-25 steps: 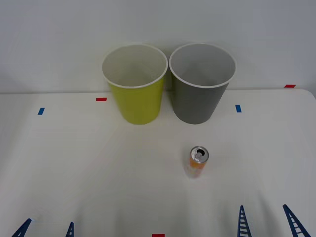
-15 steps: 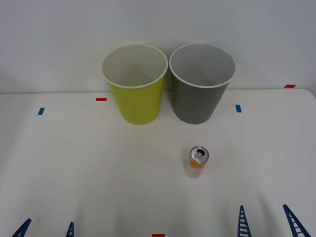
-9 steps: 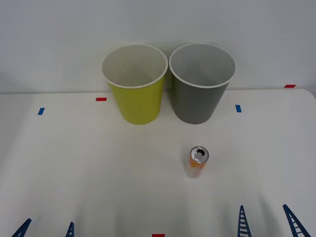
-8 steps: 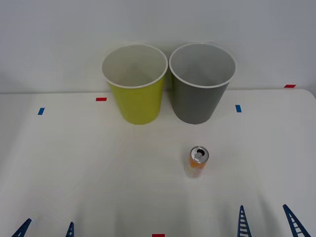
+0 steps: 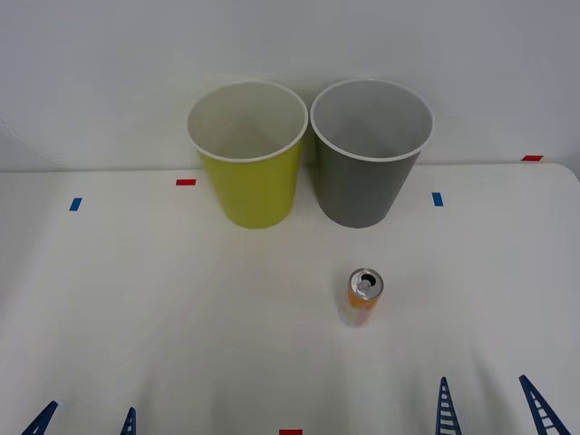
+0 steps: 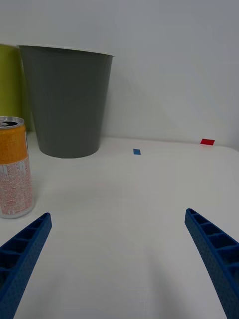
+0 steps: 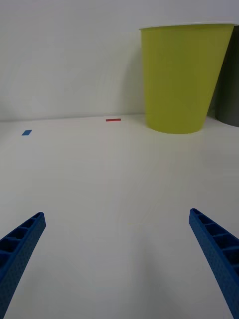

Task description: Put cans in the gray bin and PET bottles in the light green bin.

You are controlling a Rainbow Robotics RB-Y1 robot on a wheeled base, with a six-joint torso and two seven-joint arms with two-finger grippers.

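- Front view, nearest edge: left gripper (image 5: 88, 421) low over the white table (image 5: 136, 299) at the near left, blue ribbed fingers spread wide with nothing between them; right gripper (image 5: 489, 408) at the near right, likewise spread and holding nothing.
- Between the two grippers, at the table's near edge: a small red tape mark (image 5: 290, 432).
- A little farther in, ahead of the right gripper and toward the middle: the orange-and-white can (image 5: 362, 297), upright on the table, silver pull-tab top up, touched by neither gripper.
- Right wrist view: the same can (image 6: 13, 167) just beyond one fingertip (image 6: 22, 254), outside the gap between the fingers.
- Farther back, well apart from the can: a blue tape mark (image 5: 438, 198) toward the right and another (image 5: 75, 204) toward the left; a red mark (image 5: 186, 182) just left of the green bin.
- At the back near the wall: light green bin (image 5: 249, 154) on the left and gray bin (image 5: 370, 150) on the right, both upright, side by side, rims almost meeting.
- Gray bin roughly straight behind the can.
- Far right by the table's back edge: one more red mark (image 5: 532, 158).
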